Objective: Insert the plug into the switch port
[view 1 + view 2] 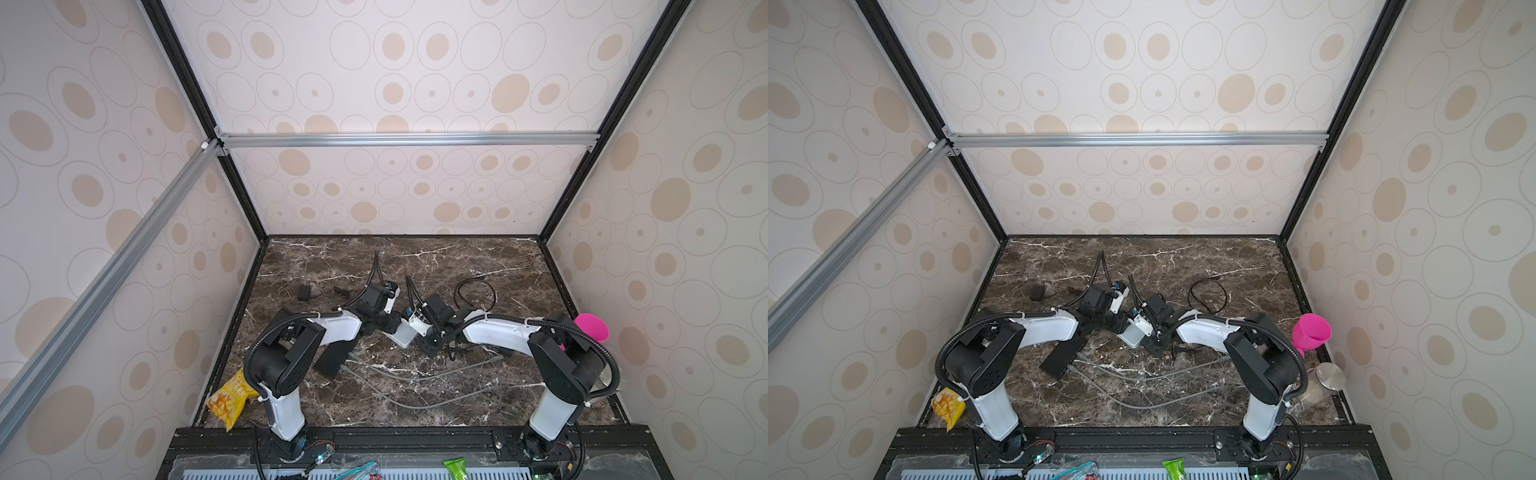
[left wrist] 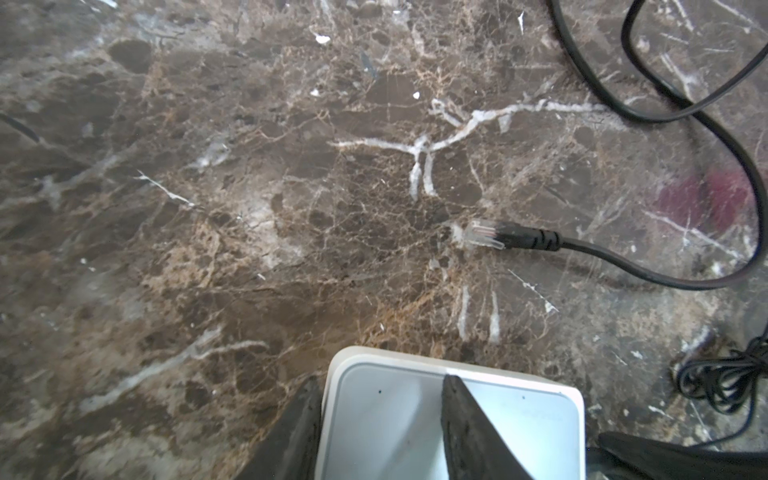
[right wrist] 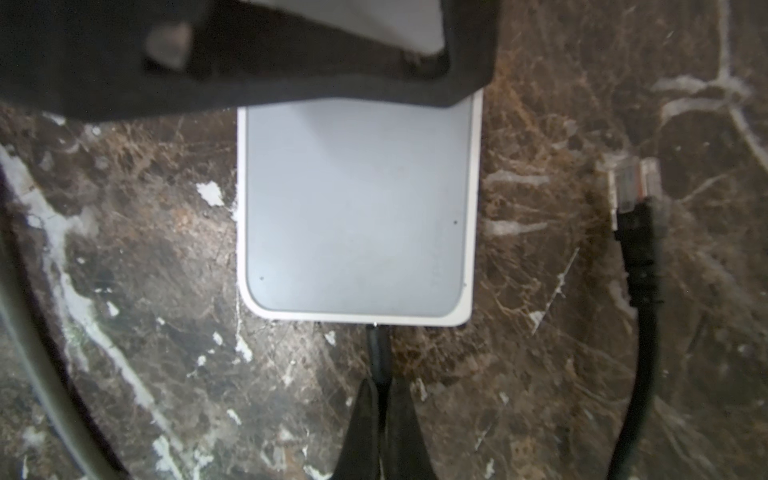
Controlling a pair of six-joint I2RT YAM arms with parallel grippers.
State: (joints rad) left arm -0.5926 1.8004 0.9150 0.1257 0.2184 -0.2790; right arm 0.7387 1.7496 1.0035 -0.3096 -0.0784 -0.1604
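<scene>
The switch (image 3: 357,208) is a flat white box with a pale grey face, lying on the marble in the middle of both top views (image 1: 404,336) (image 1: 1133,336). My left gripper (image 2: 382,380) is part open over one end of it, with one finger (image 2: 465,415) across the grey face and the other at its side. My right gripper (image 3: 382,382) is shut on a thin black cable (image 3: 376,347) that runs straight to the switch's opposite edge. The plug on that cable's end is hidden at the edge. A loose clear plug (image 2: 484,235) (image 3: 631,178) with a black boot lies beside the switch.
A black cable loop (image 1: 476,293) lies behind the right arm and a black adapter (image 1: 303,293) at the back left. Grey cables (image 1: 415,378) trail across the front. A flat black box (image 1: 334,357) sits under the left arm. A yellow snack bag (image 1: 230,401) and a pink cup (image 1: 592,328) stand at the sides.
</scene>
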